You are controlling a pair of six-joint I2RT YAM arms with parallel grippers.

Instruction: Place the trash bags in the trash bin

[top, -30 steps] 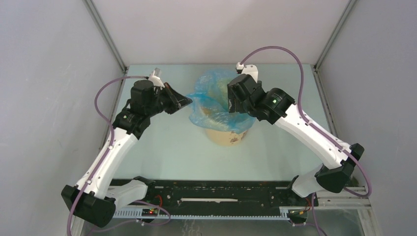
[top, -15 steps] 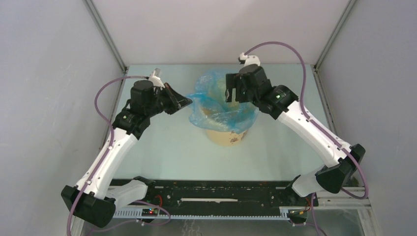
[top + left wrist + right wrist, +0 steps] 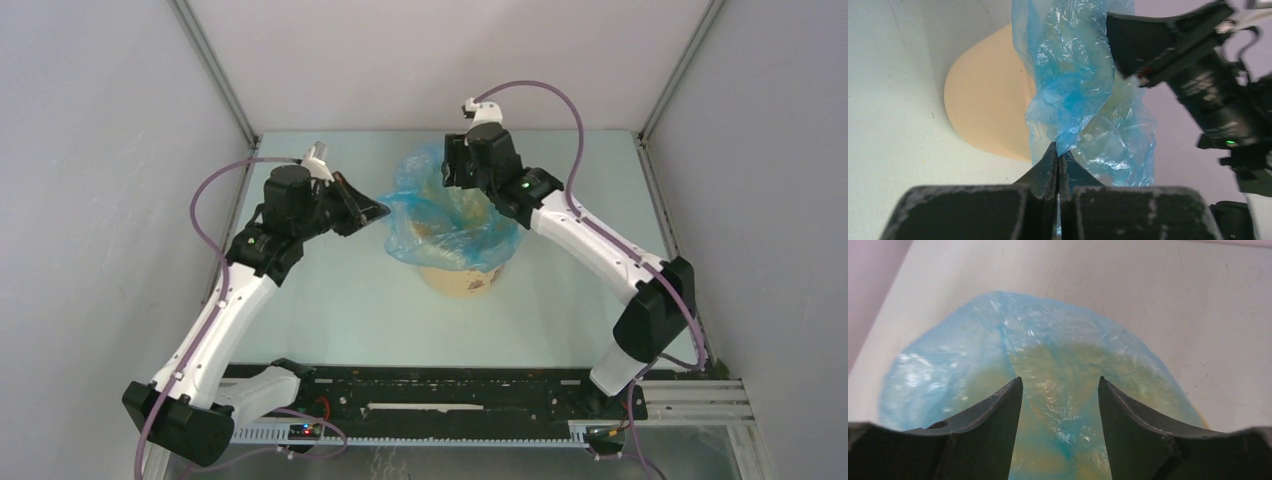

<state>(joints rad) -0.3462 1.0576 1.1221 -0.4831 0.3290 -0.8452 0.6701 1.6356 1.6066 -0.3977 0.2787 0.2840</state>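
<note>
The light-blue trash bag (image 3: 447,212) lies draped over the mouth of the pale tan trash bin (image 3: 466,279), whose lower wall shows beneath the film. My left gripper (image 3: 383,209) is shut on the bag's left edge; in the left wrist view the film (image 3: 1073,75) rises out of the pinched tips (image 3: 1058,151), with the bin (image 3: 988,105) behind. My right gripper (image 3: 459,186) hangs over the back of the bag. In the right wrist view it (image 3: 1060,382) stands open, and the bag (image 3: 1058,352) lies below the gap, not touching either finger.
The bin stands mid-table on the pale green surface (image 3: 340,300). Grey walls enclose the left, right and back sides. The right arm (image 3: 1208,80) fills the right of the left wrist view, close behind the bag.
The right arm has swung from the bin's right side up and leftward, to above the back rim. The left gripper and its hold on the bag have not moved.
</note>
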